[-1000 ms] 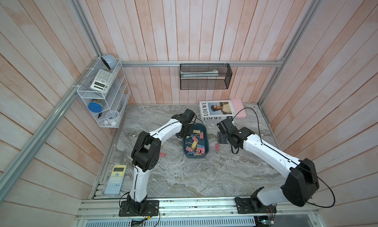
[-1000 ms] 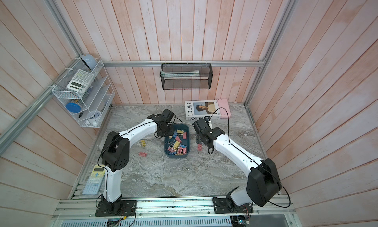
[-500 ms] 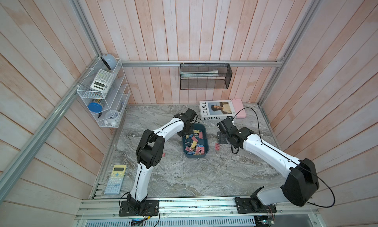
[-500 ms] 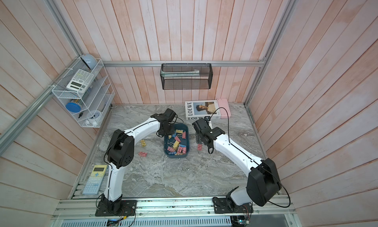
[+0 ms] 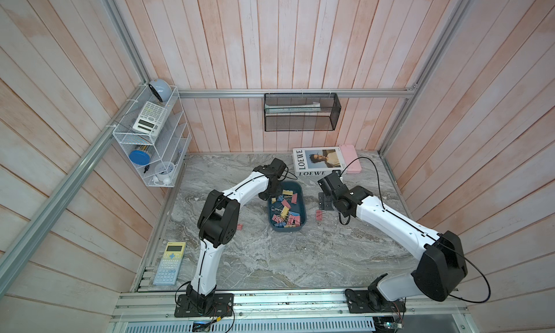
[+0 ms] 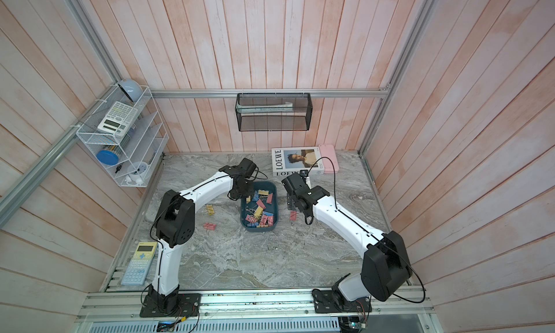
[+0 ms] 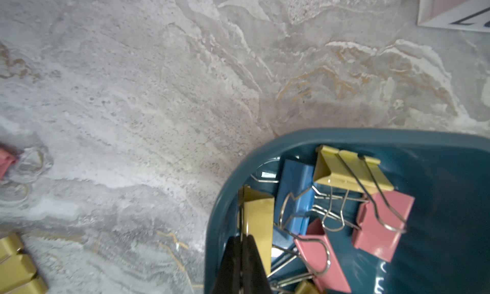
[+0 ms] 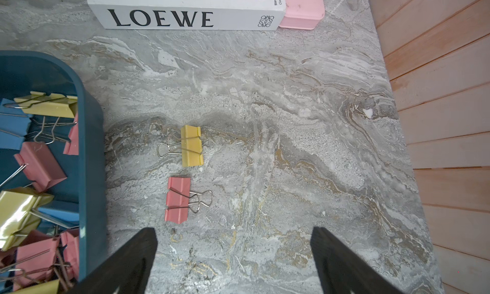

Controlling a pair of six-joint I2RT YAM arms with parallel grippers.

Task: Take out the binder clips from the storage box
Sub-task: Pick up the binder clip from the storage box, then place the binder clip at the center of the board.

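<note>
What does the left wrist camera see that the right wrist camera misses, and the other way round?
Only the left wrist view: the left tool shut, apparently pinching the wire handle of a boxed yellow clip, and stacked yellow clips loose on the table.

Only the right wrist view: the right tool wide open and empty, a single yellow clip and a pink clip lying apart on the table, and the wooden wall.

Both: the storage box holding pink, yellow and blue binder clips, and the marble table.
</note>
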